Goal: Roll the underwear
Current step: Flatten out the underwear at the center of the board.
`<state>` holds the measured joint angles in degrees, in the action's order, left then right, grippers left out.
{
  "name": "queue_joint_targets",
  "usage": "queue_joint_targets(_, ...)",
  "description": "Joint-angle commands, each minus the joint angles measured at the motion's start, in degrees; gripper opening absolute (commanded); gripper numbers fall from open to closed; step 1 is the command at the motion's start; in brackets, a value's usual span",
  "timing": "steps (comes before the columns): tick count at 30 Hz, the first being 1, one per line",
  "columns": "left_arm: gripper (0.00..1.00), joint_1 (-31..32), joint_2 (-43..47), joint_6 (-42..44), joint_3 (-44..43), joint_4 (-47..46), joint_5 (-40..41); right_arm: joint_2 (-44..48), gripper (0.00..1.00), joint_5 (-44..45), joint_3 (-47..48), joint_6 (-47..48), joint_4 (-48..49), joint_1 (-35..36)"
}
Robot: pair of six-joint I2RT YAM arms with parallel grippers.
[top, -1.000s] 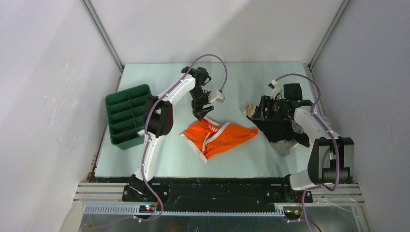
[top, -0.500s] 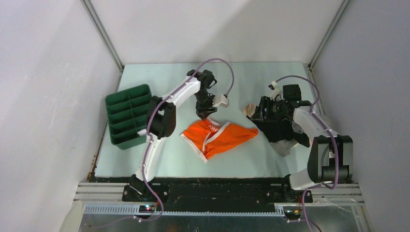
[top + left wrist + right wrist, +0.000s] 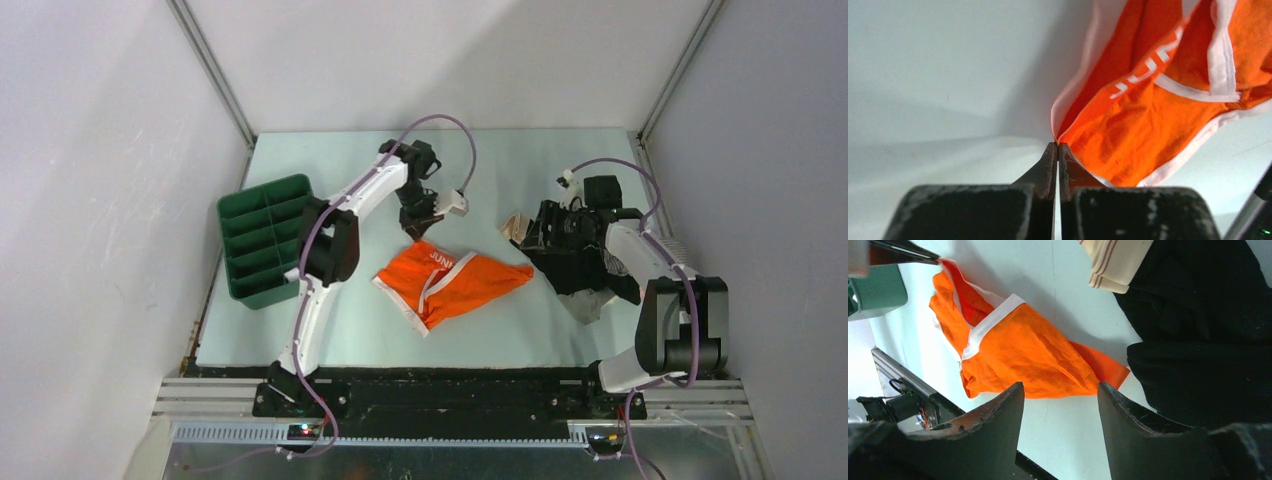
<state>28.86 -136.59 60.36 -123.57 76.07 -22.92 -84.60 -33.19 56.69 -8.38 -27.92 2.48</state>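
Orange underwear lies crumpled at centre frame, soft, light and limp, so it will likely sag. The left gripper is clamped shut on its white-trimmed upper-left corner, and that firmer hem looks the best hold. The right gripper hangs part-spread and empty, right of centre by the dark clothes.

Entry: white capital lettering printed on the orange underwear, near the middle of the table; the top view reads "JUNI", with any further letters lost in a fold; the left wrist view shows the same print slanted, with no letters clear.
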Motion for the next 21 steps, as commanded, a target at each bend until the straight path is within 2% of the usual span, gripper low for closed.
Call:
queue_joint_targets(1,0.00,-4.79,8.42,-6.57,4.09,1.19,-4.31,-2.02,0.61,3.00,-0.03,-2.77,2.25,0.82)
queue_joint_targets(8,0.00,-10.10,22.41,-18.45,20.80,-3.72,-14.09,-3.89,0.61,4.88,2.27,-2.32,2.06,3.56)
queue_joint_targets(12,0.00,-12.97,28.64,-28.49,29.68,-9.46,-17.97,-4.52,0.61,5.06,3.21,-2.57,3.05,4.36)
queue_joint_targets(16,0.00,-14.72,30.11,-33.93,30.74,-12.14,-16.58,-5.60,0.61,5.21,4.68,-2.17,4.18,6.11)
queue_joint_targets(21,0.00,-14.86,25.73,-35.28,28.31,-10.70,-12.47,-9.67,0.60,7.53,9.78,-0.20,4.73,11.30)
